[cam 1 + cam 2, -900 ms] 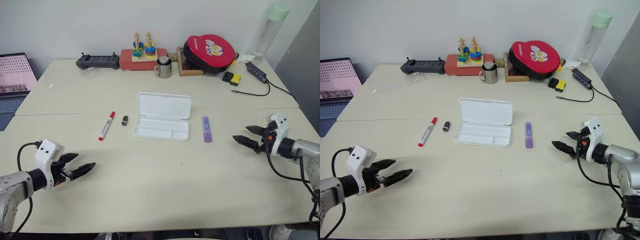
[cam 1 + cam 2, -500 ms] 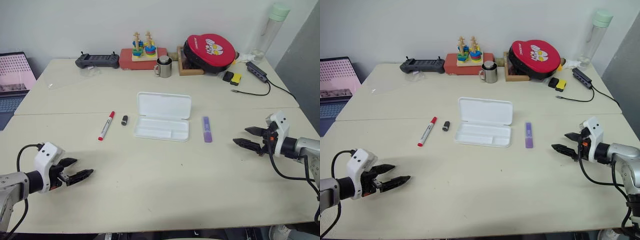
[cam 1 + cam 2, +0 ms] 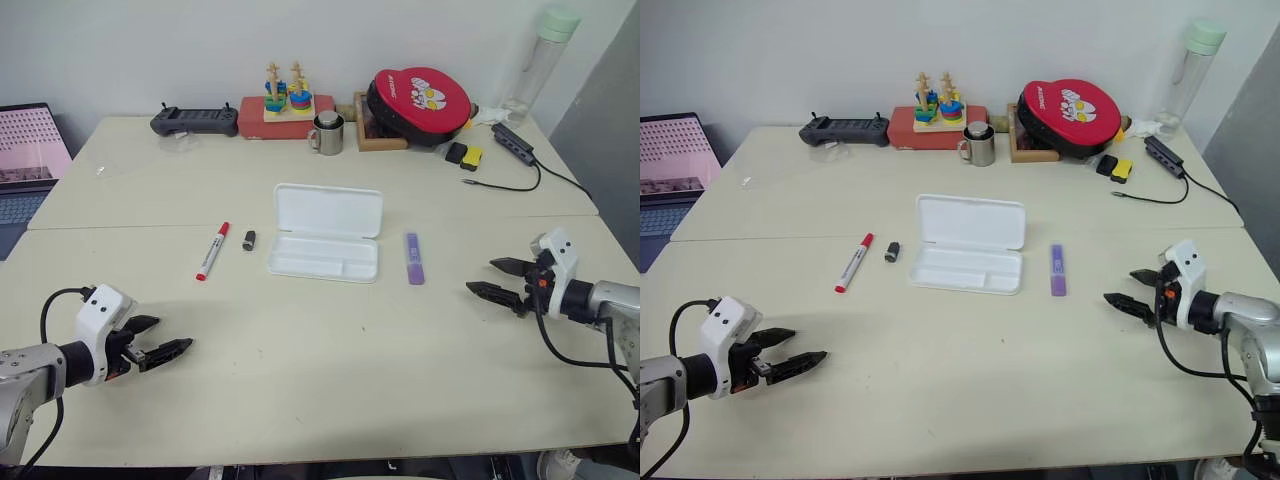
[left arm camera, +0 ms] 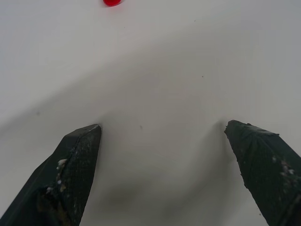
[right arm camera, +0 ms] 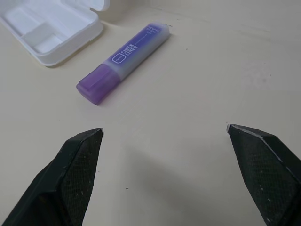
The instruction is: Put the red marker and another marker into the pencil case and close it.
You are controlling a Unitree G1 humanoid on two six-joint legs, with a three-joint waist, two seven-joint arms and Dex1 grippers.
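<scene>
From the head camera, a pale cream table [image 3: 300, 380] made of two tops pushed together, with a seam running left to right, stands against a white wall. Along its far edge lie a black handheld controller [image 3: 194, 121], a red flat box [image 3: 285, 118] carrying a wooden ring-stacking toy [image 3: 287, 92], a steel mug [image 3: 326, 134], a red and black round case [image 3: 418, 104] over a wooden tray, a small black and yellow block [image 3: 464, 154], a dark hub with a cable [image 3: 512, 144], and a tall clear bottle with a pale green cap [image 3: 536, 62]. An open laptop with a pink screen [image 3: 28, 148] sits past the left edge.

At mid-table the flat white plastic pencil case [image 3: 325, 246] lies open, lid leaning back toward the far side, its near tray empty. To its left lies a tiny black cap-like piece [image 3: 249, 240], and further left the slim white red-capped marker [image 3: 213, 251]. Just right of the case lies the short lavender-purple highlighter [image 3: 413, 258], apart from it.

The left gripper [image 3: 158, 339] hovers at the near left, fingers spread and holding nothing, well apart from the red marker. The right gripper [image 3: 503, 279] hangs at the right, fingers spread and empty, near the highlighter.

In the left wrist view, the two black fingers [image 4: 70, 174] stand wide apart over bare tabletop, with the marker's red end at the frame's edge.

In the right wrist view, the spread fingers [image 5: 77, 176] frame the highlighter [image 5: 123, 61] and a corner of the open case [image 5: 54, 28], whose compartments are empty.
</scene>
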